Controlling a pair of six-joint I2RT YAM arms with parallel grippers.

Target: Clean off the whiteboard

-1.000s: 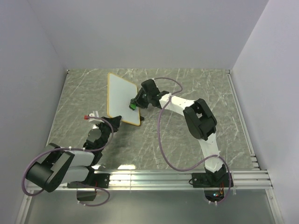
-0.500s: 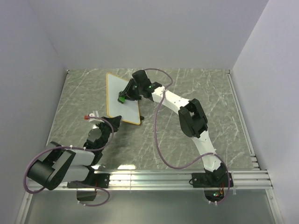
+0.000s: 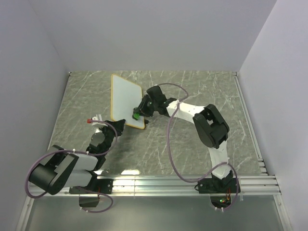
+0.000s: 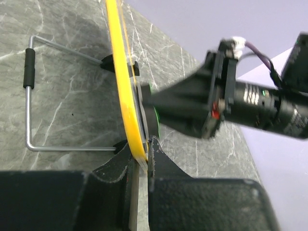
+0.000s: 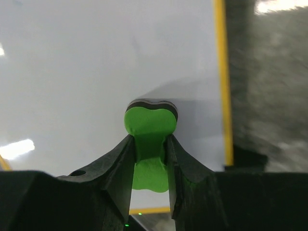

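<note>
Top view: the whiteboard [image 3: 124, 98] stands tilted at the back left of the tabletop [image 3: 192, 91]. The right claw [image 3: 138, 114] is pressing a green eraser [image 3: 136, 115] into its lower right area.

Left wrist: the left claw [image 4: 140, 161] is pinched on the board's yellow rim at a bottom corner, with the wire stand [image 4: 29, 96] behind it.

Right wrist: the claw is clamped on the eraser, pad flat on white, and I can't see any writing.

Risk imo: push too hard and the board slips out of that thin pinch or tips over.
</note>
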